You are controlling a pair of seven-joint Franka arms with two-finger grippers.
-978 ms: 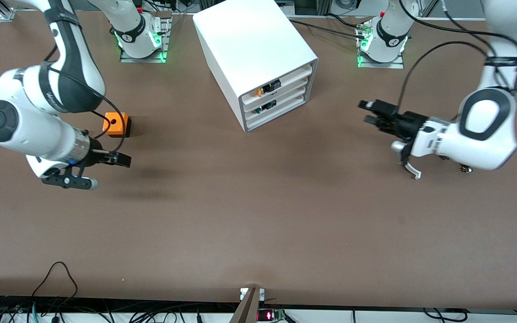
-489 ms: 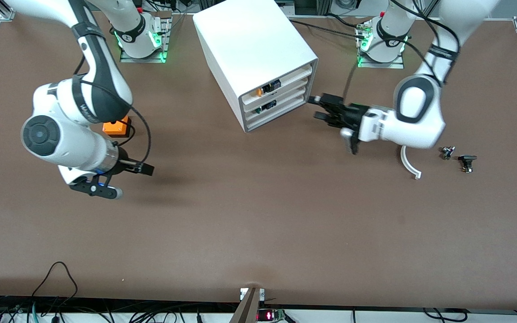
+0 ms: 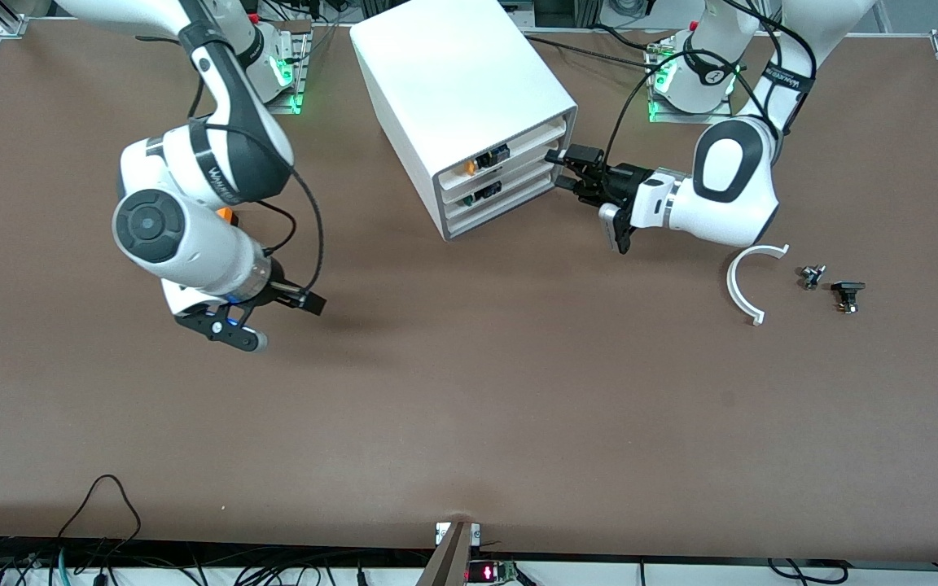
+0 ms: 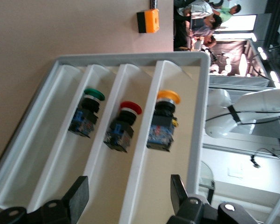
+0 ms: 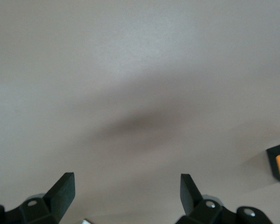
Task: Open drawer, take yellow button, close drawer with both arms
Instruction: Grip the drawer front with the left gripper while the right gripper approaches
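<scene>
My left gripper (image 3: 560, 169) sits at the front of the cabinet (image 3: 457, 89), at the corner toward the left arm's end of the table, level with the drawer (image 3: 510, 148), the topmost of three. Its fingers (image 4: 79, 198) stand apart, with the white drawer fronts between them; they hold nothing. My right gripper (image 3: 310, 303) hangs over bare tabletop (image 3: 469, 407) toward the right arm's end, fingers wide apart and empty, moving.

The button (image 4: 162, 122) lies on its side in the top drawer, off-centre toward the right arm's end. Its long axis runs along the drawer's width, the orange-yellow cap toward the right arm's end, the blue end toward the left arm's.

I judge the main risk to be closing on the frame instead of the drawer's lip: then a pull would drag the whole cabinet across the table. A pinch this close to one corner could also skew the tray and jam it.
</scene>
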